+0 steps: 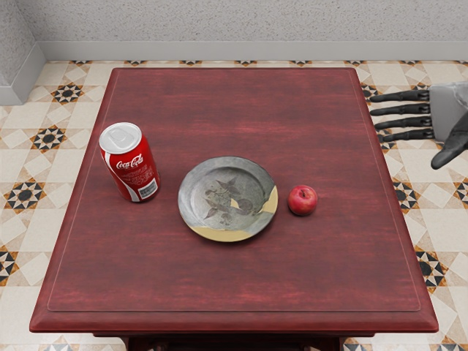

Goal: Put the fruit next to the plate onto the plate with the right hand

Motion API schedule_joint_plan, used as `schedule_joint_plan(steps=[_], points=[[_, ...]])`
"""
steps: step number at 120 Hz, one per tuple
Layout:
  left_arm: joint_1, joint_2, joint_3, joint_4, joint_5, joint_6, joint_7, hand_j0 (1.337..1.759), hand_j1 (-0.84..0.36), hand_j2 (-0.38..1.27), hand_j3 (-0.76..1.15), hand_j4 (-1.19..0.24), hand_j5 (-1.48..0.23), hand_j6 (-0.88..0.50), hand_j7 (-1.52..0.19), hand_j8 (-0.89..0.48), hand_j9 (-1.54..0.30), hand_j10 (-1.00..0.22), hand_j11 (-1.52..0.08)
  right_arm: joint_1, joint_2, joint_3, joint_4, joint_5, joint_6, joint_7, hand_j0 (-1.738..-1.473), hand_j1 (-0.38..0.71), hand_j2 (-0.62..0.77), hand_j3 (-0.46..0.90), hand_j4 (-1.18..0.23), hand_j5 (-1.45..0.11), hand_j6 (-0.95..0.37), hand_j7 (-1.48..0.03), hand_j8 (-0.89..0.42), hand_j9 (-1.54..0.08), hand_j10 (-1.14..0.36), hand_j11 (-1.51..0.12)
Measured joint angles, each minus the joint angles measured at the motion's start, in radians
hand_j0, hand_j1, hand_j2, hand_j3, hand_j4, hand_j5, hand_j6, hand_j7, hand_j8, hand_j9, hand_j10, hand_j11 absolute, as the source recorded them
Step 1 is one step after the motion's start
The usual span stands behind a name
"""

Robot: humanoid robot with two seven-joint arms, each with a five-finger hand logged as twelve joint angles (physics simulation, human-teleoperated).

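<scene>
- Three things are sitting on your table (292, 110): can (130, 162), plate (227, 198), apple (303, 199), left to right.
- Your right hand (431, 115) is hovering off its right edge, fingers (401, 110) apart, empty.

White "Coca-Cola" script on red can (130, 161), barcode label below

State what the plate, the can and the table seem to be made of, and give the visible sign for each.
Plate: probably dull metal such as pewter; grey, mottled, tarnished look, with a yellowish patch along its near rim.
Can: likely thin painted metal; glossy red wall, silvery top.
Table: seemingly varnished wood; reddish-brown streaks like grain, smooth finish.
</scene>
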Motion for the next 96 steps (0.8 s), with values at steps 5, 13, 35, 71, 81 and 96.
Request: schedule_joint_plan(steps=[5,13,35,71,81,96], points=[[0.0,0.0,0.0,0.0,0.0,0.0,0.0,1.658,0.35,0.0,0.0,0.0,0.0,0.0,0.0,0.0,0.0,0.0,0.0,-0.001,0.001,0.002,0.0,-0.001,0.0,0.0,-1.658,-0.32,-0.01,0.0,-0.02,-0.03,-0.02,-0.03,-0.02,-0.03,-0.02,-0.03],[0.0,0.0,0.0,0.0,0.0,0.0,0.0,1.658,0.35,0.0,0.0,0.0,0.0,0.0,0.0,0.0,0.0,0.0,0.0,-0.001,0.006,0.007,0.0,-0.001,0.0,0.0,-1.658,-0.32,-0.01,0.0,-0.02,-0.03,-0.02,-0.03,-0.02,-0.03,-0.02,-0.03],[0.0,0.0,0.0,0.0,0.0,0.0,0.0,1.658,0.35,0.0,0.0,0.0,0.0,0.0,0.0,0.0,0.0,0.0,0.0,0.046,0.001,0.079,0.226,-0.198,-0.007,0.0,-1.658,-0.32,-0.01,0.0,-0.02,-0.03,-0.02,-0.03,-0.02,-0.03,-0.02,-0.03],[0.0,0.0,0.0,0.0,0.0,0.0,0.0,1.658,0.35,0.0,0.0,0.0,0.0,0.0,0.0,0.0,0.0,0.0,0.0,0.04,0.314,0.083,0.338,-0.517,-0.481,0.0,-1.658,-0.25,-0.02,0.0,-0.08,-0.11,-0.09,-0.11,-0.09,-0.11,-0.09,-0.11],[0.0,0.0,0.0,0.0,0.0,0.0,0.0,1.658,0.35,0.0,0.0,0.0,0.0,0.0,0.0,0.0,0.0,0.0,0.0,0.016,0.344,0.047,0.341,-0.542,-0.553,0.0,-1.658,-0.25,-0.02,0.0,-0.09,-0.11,-0.09,-0.11,-0.09,-0.11,-0.09,-0.11],[0.0,0.0,0.0,0.0,0.0,0.0,0.0,1.658,0.35,0.0,0.0,0.0,0.0,0.0,0.0,0.0,0.0,0.0,0.0,0.015,0.368,-0.012,0.343,-0.573,-0.705,0.0,-1.658,-0.25,-0.02,0.0,-0.09,-0.11,-0.09,-0.11,-0.09,-0.11,-0.09,-0.11]])
